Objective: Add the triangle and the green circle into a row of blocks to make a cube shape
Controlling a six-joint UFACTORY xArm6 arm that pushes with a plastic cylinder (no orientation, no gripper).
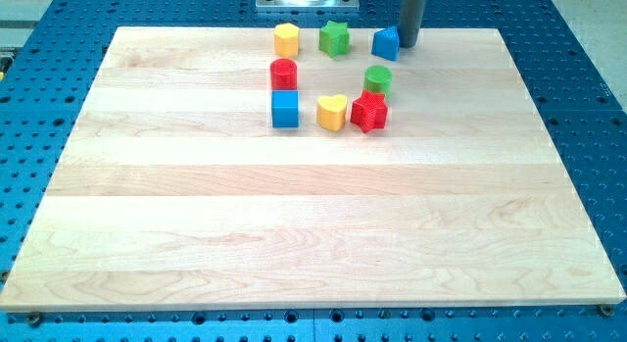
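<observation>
Counted 8 blocks total on wooden board (294,234), all in upper part. By colour: 2 yellow, 2 green, 2 blue, 2 red.

Yellow: 1 yellow hexagon (286,39), 1 yellow heart (332,113).
Green: 1 green star (334,37), 1 green circle (378,80).
Blue: 1 blue triangle (386,43), 1 blue cube (285,109).
Red: 1 red cylinder (283,74), 1 red star (369,112).

No shape/colour combo appeared twice. 2 stars, diff. colours. 1 rod was in view, w/ 1 tip (409,44). 1 board.
</observation>
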